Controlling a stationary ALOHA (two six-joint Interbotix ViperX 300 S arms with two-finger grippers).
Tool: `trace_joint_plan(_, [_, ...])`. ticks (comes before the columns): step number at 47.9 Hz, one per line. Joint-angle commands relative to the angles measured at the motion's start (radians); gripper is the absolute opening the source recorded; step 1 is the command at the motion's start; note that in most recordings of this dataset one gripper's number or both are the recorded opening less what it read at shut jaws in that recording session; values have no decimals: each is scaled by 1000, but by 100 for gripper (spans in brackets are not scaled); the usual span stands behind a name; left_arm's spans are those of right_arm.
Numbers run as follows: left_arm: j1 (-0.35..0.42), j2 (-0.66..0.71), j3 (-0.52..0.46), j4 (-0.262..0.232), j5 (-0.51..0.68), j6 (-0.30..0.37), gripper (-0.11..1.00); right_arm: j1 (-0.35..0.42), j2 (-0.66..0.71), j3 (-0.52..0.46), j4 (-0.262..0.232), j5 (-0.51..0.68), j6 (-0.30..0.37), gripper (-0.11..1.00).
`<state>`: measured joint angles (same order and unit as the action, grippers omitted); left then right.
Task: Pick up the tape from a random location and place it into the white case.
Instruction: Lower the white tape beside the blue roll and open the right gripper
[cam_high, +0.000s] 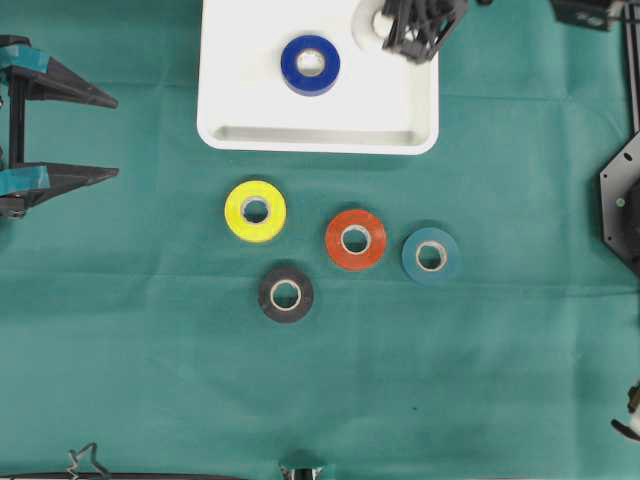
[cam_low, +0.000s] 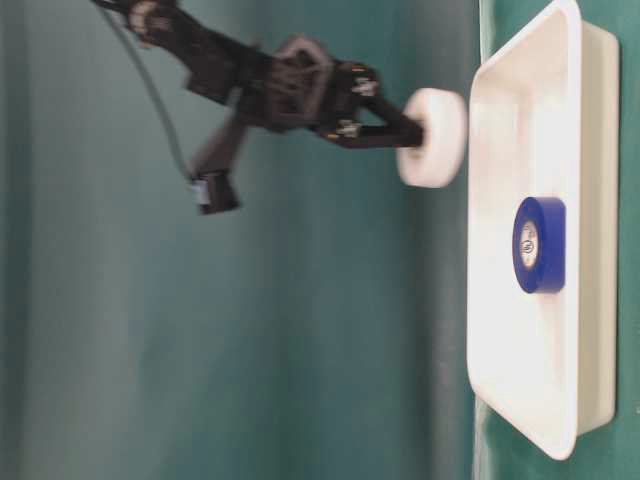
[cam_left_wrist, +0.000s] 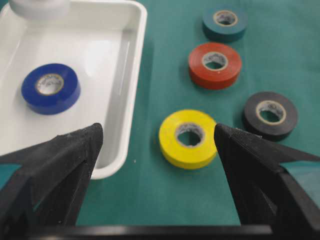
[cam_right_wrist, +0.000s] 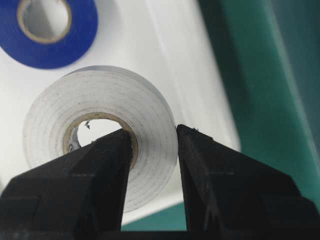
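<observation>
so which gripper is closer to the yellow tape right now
Left. The left gripper sits open well to the left of the yellow tape, while the right gripper is up over the white case, shut on a white tape.

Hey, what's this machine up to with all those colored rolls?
The right gripper is pinching a white tape roll by its wall and holding it above the white case, not yet set down. A blue tape roll already lies in that tray. Yellow, red, teal and black rolls lie on the green cloth in front of it. The left gripper sits open off to the side, holding nothing.
</observation>
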<state>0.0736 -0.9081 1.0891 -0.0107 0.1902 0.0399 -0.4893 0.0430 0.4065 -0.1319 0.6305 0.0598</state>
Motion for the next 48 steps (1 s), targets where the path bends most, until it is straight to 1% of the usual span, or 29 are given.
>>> trace_joint_plan(1, [3, 3, -12, -2, -5, 0, 98, 0, 14, 3, 3, -40, 2, 30])
trace_joint_plan(9, [3, 3, -12, -2, -5, 0, 98, 0, 67, 18, 5, -89, 0, 30])
trace_joint_plan(15, [3, 3, -12, -2, -5, 0, 98, 0, 87, 28, 5, -104, 0, 30])
trace_joint_plan(48, [2, 3, -12, -2, -6, 0, 98, 2, 94, 26, 3, -103, -8, 30])
